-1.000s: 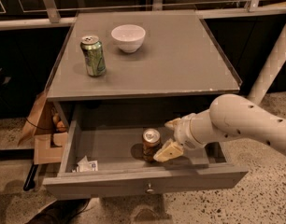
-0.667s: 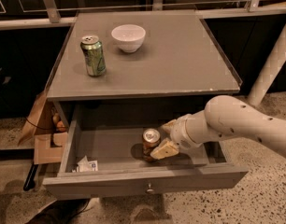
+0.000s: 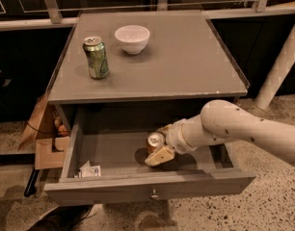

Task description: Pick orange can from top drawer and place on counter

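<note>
Orange can point(image 3: 155, 139) stands upright, axis vertical, mid top drawer point(image 3: 113, 153). Gripper point(image 3: 157, 147) at its 5 o'clock hides its base; grip cannot be told.

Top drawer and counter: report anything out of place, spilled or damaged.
A small crumpled white packet lies loose in the top drawer's front-left corner, looking like litter. The orange can stands upright with the gripper at it. Nothing spilled.

Place: indoor hall or workspace, kind unclear
Signs: speckled floor point(image 3: 263, 196), glazed railing point(image 3: 52, 6), cardboard box point(image 3: 39, 124)
Robot: end effector point(image 3: 156, 146) in the top drawer point(image 3: 147, 189)
</note>
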{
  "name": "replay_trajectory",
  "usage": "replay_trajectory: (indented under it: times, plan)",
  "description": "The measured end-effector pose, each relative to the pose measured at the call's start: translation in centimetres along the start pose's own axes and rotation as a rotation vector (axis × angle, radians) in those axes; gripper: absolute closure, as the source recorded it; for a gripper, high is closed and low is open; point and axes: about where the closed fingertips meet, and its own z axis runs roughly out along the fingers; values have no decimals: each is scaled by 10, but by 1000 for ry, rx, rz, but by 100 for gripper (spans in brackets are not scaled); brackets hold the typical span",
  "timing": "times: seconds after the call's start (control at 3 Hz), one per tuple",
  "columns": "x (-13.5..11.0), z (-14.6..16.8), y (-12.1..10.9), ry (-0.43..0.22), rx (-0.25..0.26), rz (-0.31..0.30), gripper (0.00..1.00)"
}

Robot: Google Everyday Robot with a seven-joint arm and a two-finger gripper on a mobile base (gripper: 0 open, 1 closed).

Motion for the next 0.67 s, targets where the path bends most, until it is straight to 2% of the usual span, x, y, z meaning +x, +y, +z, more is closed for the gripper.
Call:
replay_trajectory:
  times: [0.67]
  plan:
    - [0, 0, 0, 0, 0, 0, 77]
